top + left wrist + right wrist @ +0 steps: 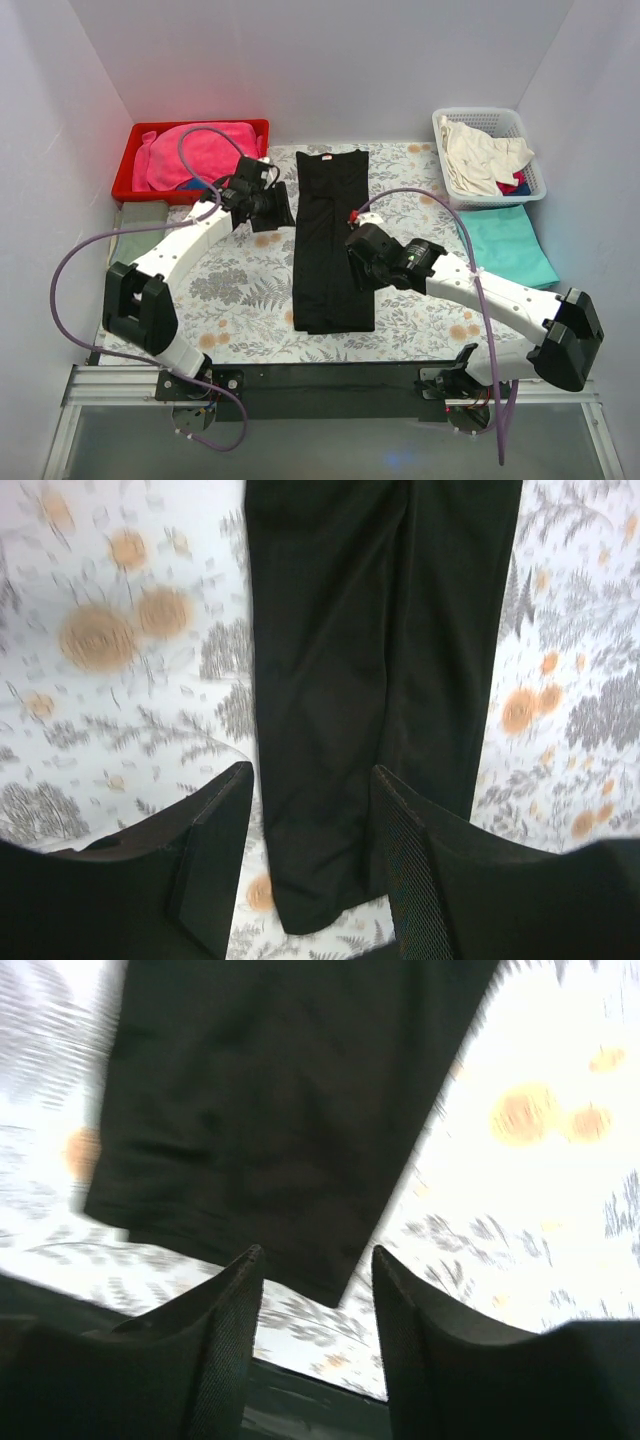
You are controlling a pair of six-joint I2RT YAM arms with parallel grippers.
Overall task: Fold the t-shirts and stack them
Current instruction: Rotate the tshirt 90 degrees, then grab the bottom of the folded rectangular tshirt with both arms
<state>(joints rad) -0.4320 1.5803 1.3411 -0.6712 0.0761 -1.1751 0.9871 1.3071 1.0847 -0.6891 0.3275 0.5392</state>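
On the floral table [250,290], the collar label [325,153] of the black t-shirt [325,200] is unreadable; both arms' jaws stand open.

There are two arms: a left arm [180,245] at lower left and a right arm [495,290] at lower right. Two shirts lie flat, one black shirt [332,240] at centre and one teal shirt [510,245] at right. There are two containers, one red bin [122,180] at upper left and one white basket [497,199] at upper right. One pink cloth [200,150] lies in the bin.

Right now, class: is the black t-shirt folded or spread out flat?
Folded: the black t-shirt lies as a long narrow strip, no sleeves sticking out.
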